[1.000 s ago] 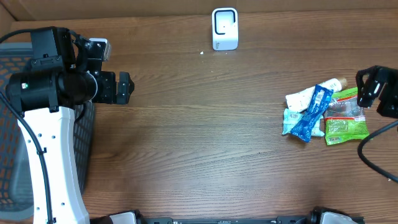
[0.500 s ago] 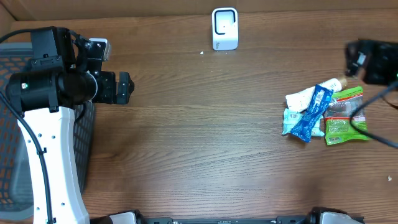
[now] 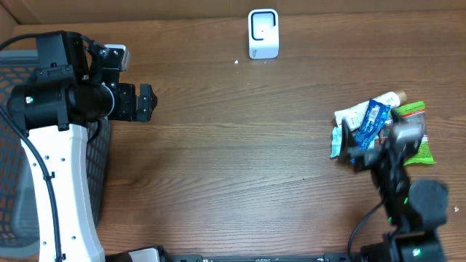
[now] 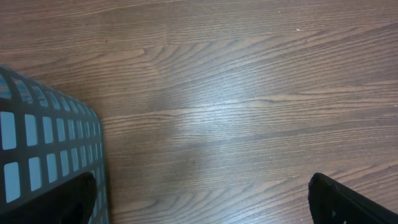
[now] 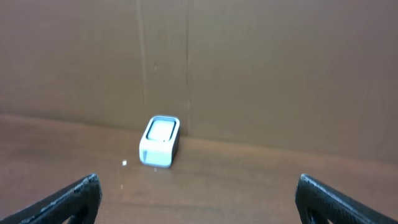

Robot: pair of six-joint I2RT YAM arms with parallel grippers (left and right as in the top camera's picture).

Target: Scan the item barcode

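A pile of packets lies at the table's right: a blue packet (image 3: 373, 118), a white one (image 3: 352, 114) and a green one (image 3: 416, 151). The white barcode scanner (image 3: 263, 33) stands at the back centre and also shows in the right wrist view, scanner (image 5: 160, 142). My right gripper (image 3: 371, 145), blurred, hangs over the pile's near side and hides part of it. In its wrist view the right gripper (image 5: 199, 196) is open and empty, facing the scanner. My left gripper (image 3: 145, 102) sits at the far left; the left gripper (image 4: 205, 199) is open over bare wood.
A dark mesh basket (image 4: 37, 149) stands at the left edge under the left arm, basket (image 3: 14, 145). A cardboard wall (image 5: 249, 62) runs along the back of the table behind the scanner. Bare wood lies between the arms.
The right arm has swung from the right edge round to the near side of the pile and now covers part of it. The left arm has not moved.
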